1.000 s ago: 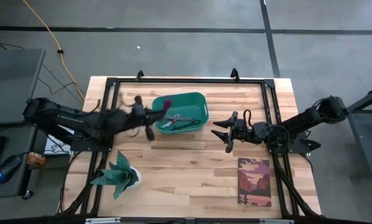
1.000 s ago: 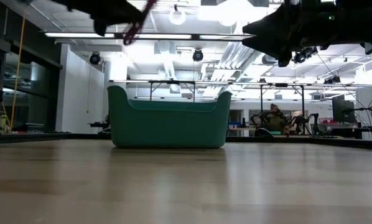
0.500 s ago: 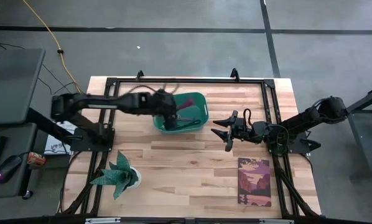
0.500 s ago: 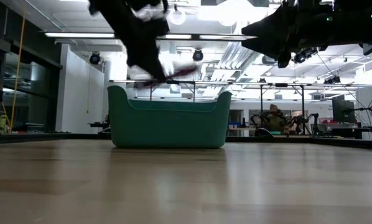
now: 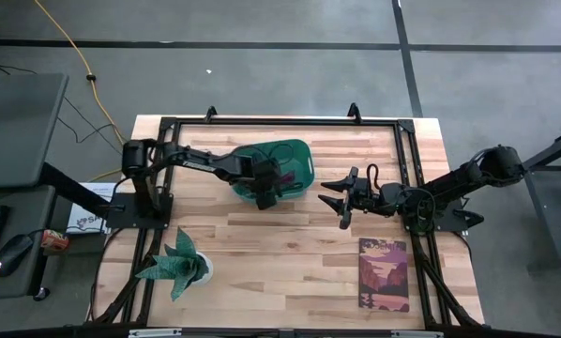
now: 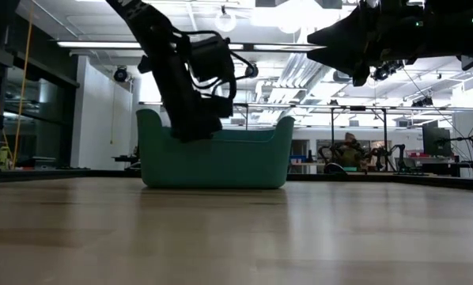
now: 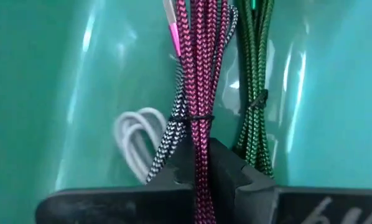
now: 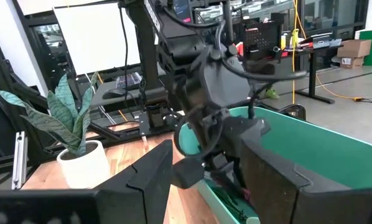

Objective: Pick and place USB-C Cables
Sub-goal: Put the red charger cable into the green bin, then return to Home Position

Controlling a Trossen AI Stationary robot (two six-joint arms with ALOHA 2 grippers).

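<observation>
We see the left claw (image 7: 198, 180) clamped on the magenta braided cable bundle (image 7: 201, 74), down inside the teal plastic bin (image 5: 295, 155) upper centre. Green (image 7: 255, 93) and white (image 7: 135, 140) bundles lie in it. Right claw (image 5: 341, 197) hangs partly open, empty.

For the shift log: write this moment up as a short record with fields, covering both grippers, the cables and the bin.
left gripper: down inside the green bin, shut on the maroon cable
right gripper: open, hovering right of the bin, holding nothing
green cable: in the bin, beside the maroon one
white cable: in the bin, on its other side
potted plant: front left of table
book: front right
</observation>
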